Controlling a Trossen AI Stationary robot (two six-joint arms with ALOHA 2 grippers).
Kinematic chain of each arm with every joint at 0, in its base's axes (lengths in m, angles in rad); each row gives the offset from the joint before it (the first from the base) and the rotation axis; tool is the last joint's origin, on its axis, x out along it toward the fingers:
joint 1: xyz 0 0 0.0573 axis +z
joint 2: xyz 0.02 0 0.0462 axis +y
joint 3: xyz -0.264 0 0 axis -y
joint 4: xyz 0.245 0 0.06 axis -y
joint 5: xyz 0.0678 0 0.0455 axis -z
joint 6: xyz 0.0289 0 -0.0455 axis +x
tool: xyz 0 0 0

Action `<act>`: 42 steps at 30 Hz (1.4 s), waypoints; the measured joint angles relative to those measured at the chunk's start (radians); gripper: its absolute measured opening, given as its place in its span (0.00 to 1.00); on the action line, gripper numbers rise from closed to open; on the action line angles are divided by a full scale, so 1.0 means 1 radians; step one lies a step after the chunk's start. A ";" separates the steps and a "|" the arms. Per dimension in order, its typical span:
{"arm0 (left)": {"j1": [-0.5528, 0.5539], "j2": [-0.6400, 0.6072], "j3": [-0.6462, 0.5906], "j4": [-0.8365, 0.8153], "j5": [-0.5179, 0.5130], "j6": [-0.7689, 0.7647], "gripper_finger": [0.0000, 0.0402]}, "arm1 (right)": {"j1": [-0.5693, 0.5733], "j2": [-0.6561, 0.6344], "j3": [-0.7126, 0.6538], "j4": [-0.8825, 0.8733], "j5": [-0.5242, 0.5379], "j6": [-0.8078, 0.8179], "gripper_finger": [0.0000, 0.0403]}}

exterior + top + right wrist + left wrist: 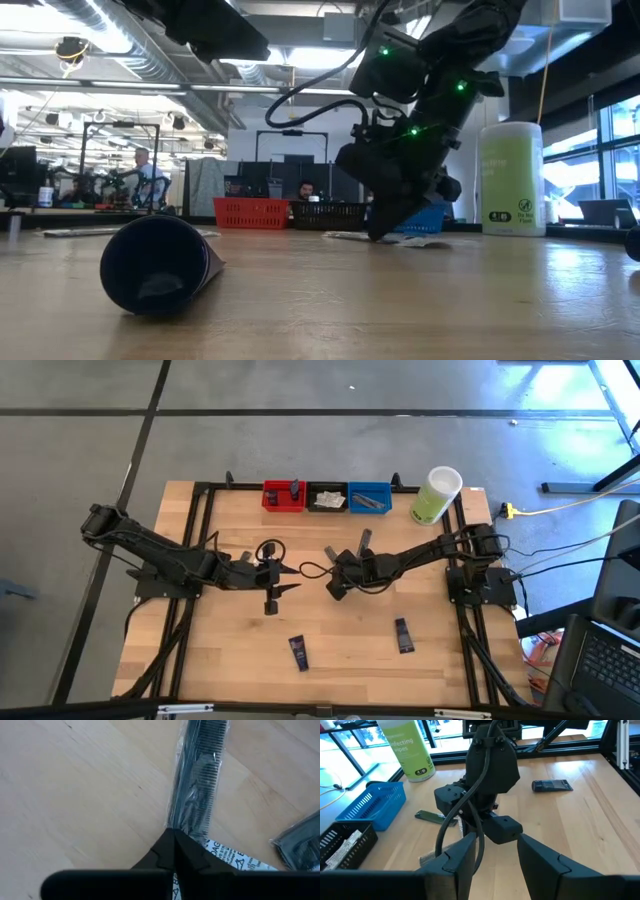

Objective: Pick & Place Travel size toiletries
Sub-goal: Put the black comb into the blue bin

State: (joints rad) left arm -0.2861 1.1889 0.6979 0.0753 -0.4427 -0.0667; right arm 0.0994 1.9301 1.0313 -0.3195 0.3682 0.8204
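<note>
Two dark navy tubes (298,652) lie flat.

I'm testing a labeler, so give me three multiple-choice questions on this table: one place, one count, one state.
1. The green container stands beside which bin? A red, B black, C blue.
2. How many navy tubes lie on the bare table? A two, B four, C none.
3. The left end effector is: A open, B shut on a tube, C out of view.

Answers: C, it stands just right of the blue bin; A, one tube and another lie apart; A, its fingers stand apart.
</note>
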 joint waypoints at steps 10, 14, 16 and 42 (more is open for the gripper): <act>0.000 0.000 0.000 -0.002 0.000 0.000 0.36 | 0.005 -0.066 -0.010 -0.054 -0.046 -0.020 0.00; 0.000 0.000 0.000 -0.006 0.000 0.000 0.36 | 0.021 -0.115 -0.014 -0.099 -0.057 -0.020 0.00; 0.000 0.000 0.000 -0.006 0.000 0.000 0.36 | 0.029 -0.130 -0.013 -0.110 -0.052 -0.019 0.00; 0.009 0.146 -0.138 -0.015 -0.035 0.235 0.36 | 0.086 -0.137 -0.008 -0.095 -0.122 0.011 0.00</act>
State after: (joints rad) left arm -0.2771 1.3352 0.5594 0.0604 -0.4779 0.1687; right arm 0.1850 1.7931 1.0230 -0.4142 0.2458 0.8313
